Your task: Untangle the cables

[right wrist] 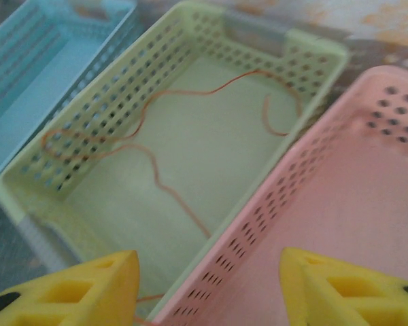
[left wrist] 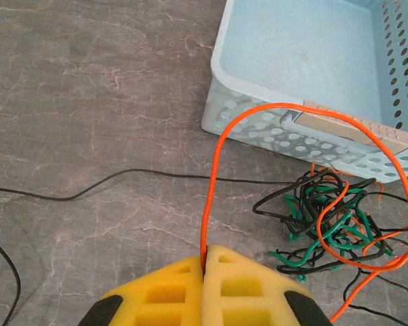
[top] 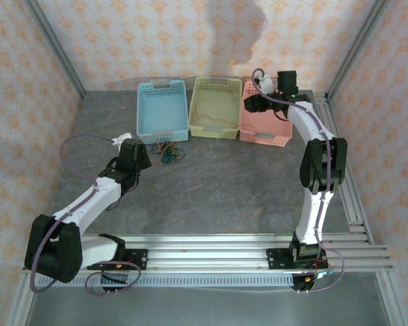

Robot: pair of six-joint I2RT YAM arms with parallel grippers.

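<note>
The left gripper [left wrist: 205,261] is fully closed, its yellow pads pinching the orange cable [left wrist: 217,142] where it leaves the fingertips. From that grip the held stretch runs straight ahead of the fingers. It then arches right, across the near wall of the blue basket [left wrist: 258,132], and drops back into the tangle [left wrist: 323,221]. The tangle is a knot of black, green and orange strands lying on the table [left wrist: 88,81], just beside the blue basket's near wall. It sits ahead and to the right of the left fingers, near them but not touching. One black strand [left wrist: 136,174] trails out of the knot to the left across the table. The right gripper [right wrist: 207,258] stands partly open with nothing between its pads. It hangs over the shared edge of the green basket [right wrist: 306,47] and the pink basket [right wrist: 367,88], well apart from the knot. A single orange-brown cable [right wrist: 163,187] lies loose on the green basket's floor. The left arm is plainly the nearer to the tangle and already has a strand in hand. In my judgement the coming pull should go away from the knot, back and to the left along the held stretch. Possible faults are that the whole knot drags along, or that the orange loop catches on the blue basket's handle.
</note>
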